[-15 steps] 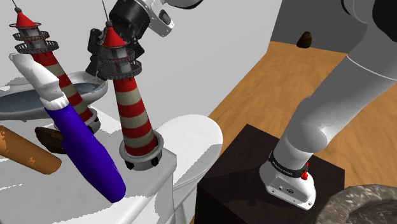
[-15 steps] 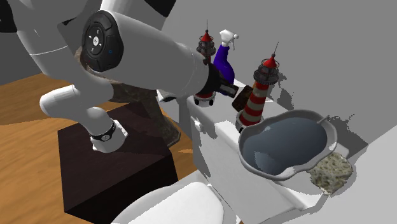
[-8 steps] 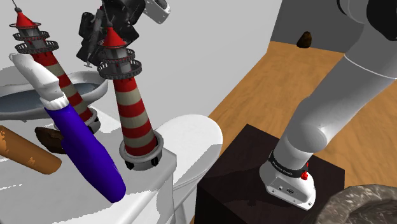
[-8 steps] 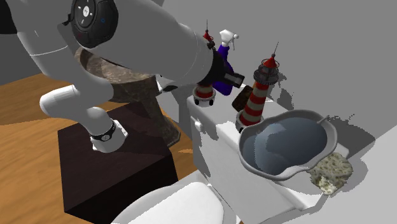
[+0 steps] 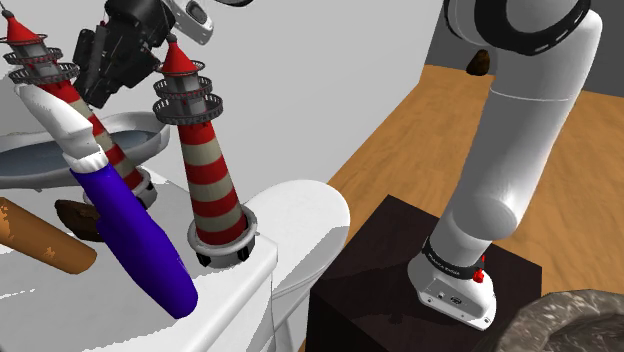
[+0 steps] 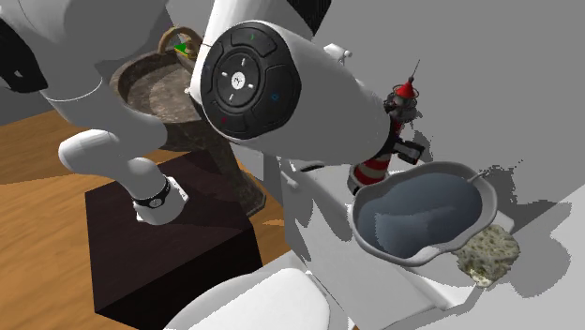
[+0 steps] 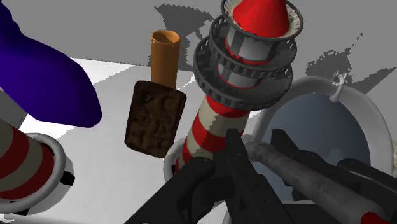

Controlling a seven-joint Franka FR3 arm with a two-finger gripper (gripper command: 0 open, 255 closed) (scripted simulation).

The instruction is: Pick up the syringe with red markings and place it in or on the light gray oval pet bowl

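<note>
A thin grey syringe (image 7: 299, 180) with a red end lies clasped between the black fingers of my gripper (image 7: 261, 154), which is shut on it. The gripper (image 5: 105, 58) hangs high between the tops of two lighthouse figures, beside the light grey oval bowl (image 5: 30, 165). From the wrist, the bowl's (image 7: 356, 114) grey-blue hollow sits just behind the syringe, past the red-and-white striped lighthouse (image 7: 238, 83). In the second exterior view the bowl (image 6: 469, 192) rests on the white tank top, and my arm covers much of what lies behind it.
A near lighthouse (image 5: 205, 170) and a far one (image 5: 55, 95) stand tall on the white top. A blue spray bottle (image 5: 130, 235), an orange cylinder (image 5: 40, 240) and a brown block (image 5: 78, 218) lie close by. A sponge (image 6: 487, 255) sits beside the bowl.
The gripper with the syringe has swung toward the shoulder view's left, from beside the near lighthouse's top to beside the far lighthouse, above the bowl's edge.
</note>
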